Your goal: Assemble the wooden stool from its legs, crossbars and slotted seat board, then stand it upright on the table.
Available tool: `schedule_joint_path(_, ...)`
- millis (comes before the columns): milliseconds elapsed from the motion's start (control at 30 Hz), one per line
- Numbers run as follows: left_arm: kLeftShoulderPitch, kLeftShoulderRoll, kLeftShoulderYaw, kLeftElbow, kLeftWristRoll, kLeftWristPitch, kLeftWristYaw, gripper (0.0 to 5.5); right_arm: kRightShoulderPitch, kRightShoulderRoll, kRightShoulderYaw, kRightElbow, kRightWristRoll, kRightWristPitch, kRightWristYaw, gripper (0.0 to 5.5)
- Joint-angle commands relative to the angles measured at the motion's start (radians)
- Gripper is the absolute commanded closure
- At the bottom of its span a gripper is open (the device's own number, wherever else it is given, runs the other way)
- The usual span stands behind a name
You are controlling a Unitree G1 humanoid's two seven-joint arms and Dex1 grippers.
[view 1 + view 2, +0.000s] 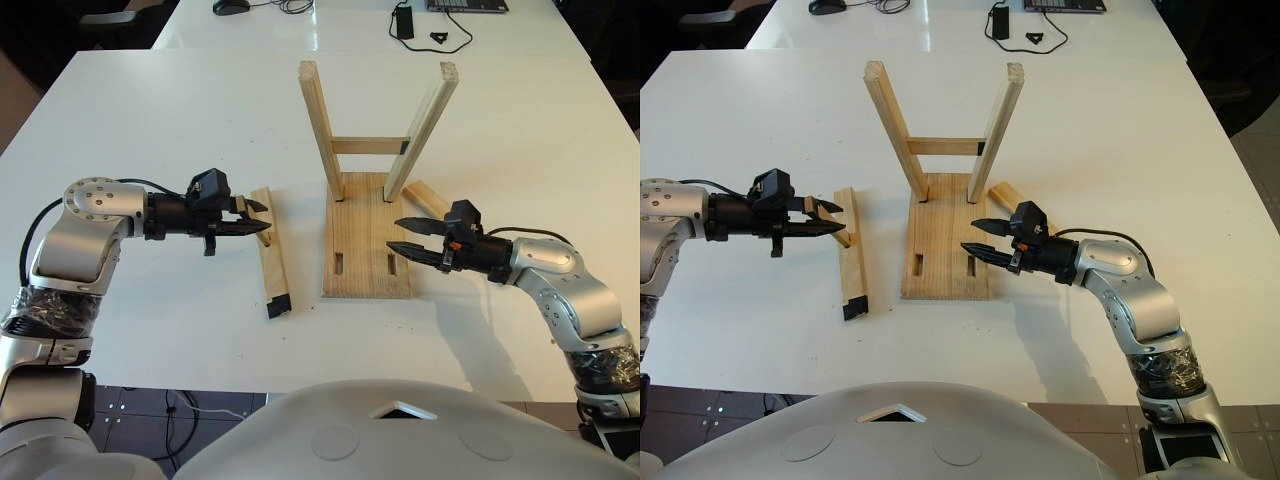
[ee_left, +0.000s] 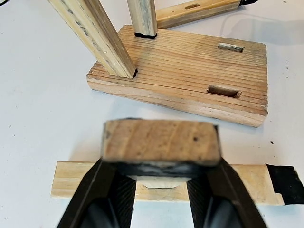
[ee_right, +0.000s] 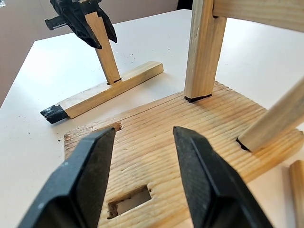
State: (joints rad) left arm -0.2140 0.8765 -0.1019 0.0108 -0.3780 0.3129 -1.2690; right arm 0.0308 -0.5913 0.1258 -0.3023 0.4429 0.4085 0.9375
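Wooden stool, part-built, sits upside down near the middle of the white table (image 1: 150, 120): its pale slotted seat board (image 1: 362, 250) lies flat, and two square pale wooden legs (image 1: 322, 130) stand up from its far slots, leaning slightly apart and joined by a short wooden crossbar (image 1: 368, 146). The two near slots (image 1: 340, 263) of the board are empty. Just left of the board a third wooden leg with a black-taped end (image 1: 270, 255) lies flat on the table. A short crossbar piece (image 3: 105, 47) rises tilted from the side of that leg, and the left gripper (image 1: 258, 217) has its black fingers clamped on the upper end of the piece. The right gripper (image 1: 397, 234) hovers low over the near right part of the seat board, fingers spread wide with nothing between them. A fourth loose wooden leg (image 1: 428, 198) lies on the table just beside the board's right edge, beyond the right gripper.
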Motion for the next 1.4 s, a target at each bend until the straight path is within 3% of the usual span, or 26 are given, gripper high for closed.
schedule_joint_path(33,0.124,-0.07,-0.124,0.109,0.054,0.062,-0.005,4.21,-0.015,-0.007,0.015,0.017,-0.03,-0.013,0.002,3.26)
schedule_joint_path(433,0.2,-0.135,-0.076,0.144,-0.008,0.041,0.087,4.21,-0.051,-0.027,0.002,0.039,-0.031,-0.009,0.023,3.26)
schedule_joint_path(533,0.189,-0.146,-0.069,0.138,-0.018,0.052,0.116,3.5,-0.058,-0.03,-0.003,0.045,-0.031,-0.01,0.026,3.26)
schedule_joint_path(800,0.188,-0.149,-0.014,0.032,-0.045,0.073,0.163,2.6,-0.074,-0.029,-0.008,0.054,-0.034,-0.014,0.03,3.26)
schedule_joint_path(1133,0.177,-0.038,0.178,-0.215,-0.154,0.148,0.138,2.6,-0.062,-0.029,-0.026,0.055,-0.041,-0.031,0.02,3.26)
schedule_joint_path(1300,0.169,-0.001,0.299,-0.339,-0.301,0.23,0.114,2.6,-0.062,-0.03,-0.032,0.058,-0.04,-0.039,0.015,3.26)
schedule_joint_path(1400,0.109,-0.039,0.378,-0.366,-0.45,0.314,0.184,2.6,-0.066,-0.028,-0.034,0.062,-0.039,-0.04,0.013,3.26)
